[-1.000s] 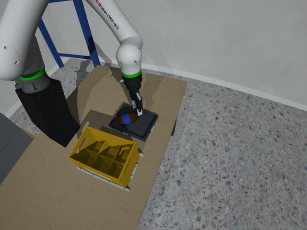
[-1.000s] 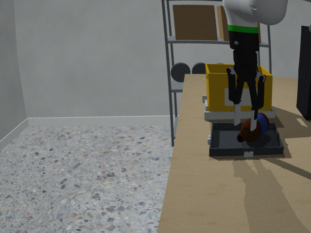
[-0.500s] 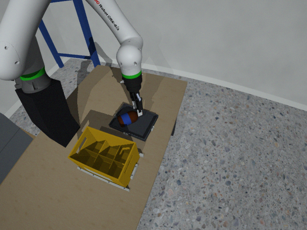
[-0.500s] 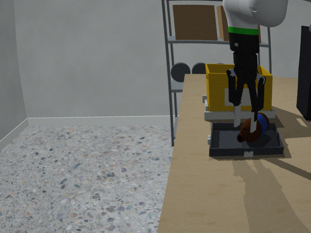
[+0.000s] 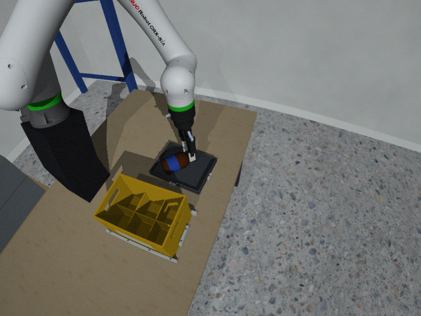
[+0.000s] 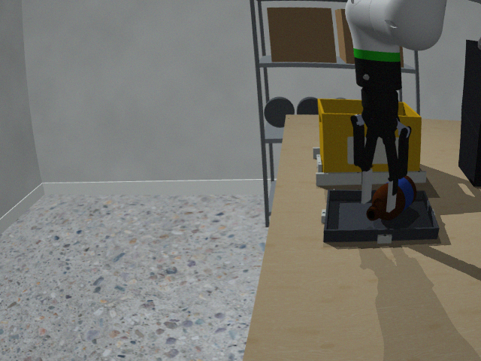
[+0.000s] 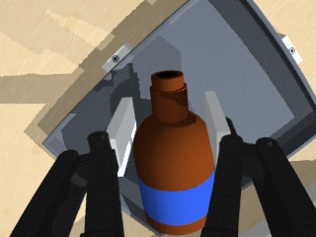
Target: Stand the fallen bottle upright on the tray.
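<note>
You have a brown, smooth, round-shouldered bottle [image 5: 175,162] [image 6: 403,200] [image 7: 175,158] with a plain blue band, in the tray and not upright; its open neck points toward the exterior camera, and no writing can be read on the band. Your black two-finger gripper [image 5: 188,151] [image 6: 379,204] [image 7: 169,110] has its jaws partly open, their flat pale pads on either side of the bottle's shoulder and neck; they are not clamped on it, though you cannot tell whether one pad brushes the glossy side.

Under them is the dark grey, shallow rectangular tray [image 5: 200,170] [image 6: 357,235] [image 7: 247,74], with small pale brackets at its sides; it sits on the tan, wood-grained table [image 5: 50,265] [image 6: 310,303] [image 7: 30,59]. Beside the tray stands the yellow six-compartment crate [image 5: 156,188] [image 6: 334,140], upright between light grey rails; a pale rectangular label [image 6: 350,150] on its side shows no legible text.

Above, the smooth white robot arm [image 5: 146,33] [image 6: 407,23] has green rings; you can read "NUC" in red and "Robot CRX-5iA" in black. Beyond the table are a speckled stone-like floor [image 5: 306,220] [image 6: 135,271], a blue metal frame [image 5: 117,41] and a grey metal shelf rack [image 6: 261,116] holding brown boxes [image 6: 303,34].

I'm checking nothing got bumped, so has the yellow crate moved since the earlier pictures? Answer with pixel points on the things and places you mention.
No. In the top view, the yellow crate [image 5: 133,224] sits in the same place against the pale strips [image 5: 142,245] [image 6: 334,179] along its base.
</note>
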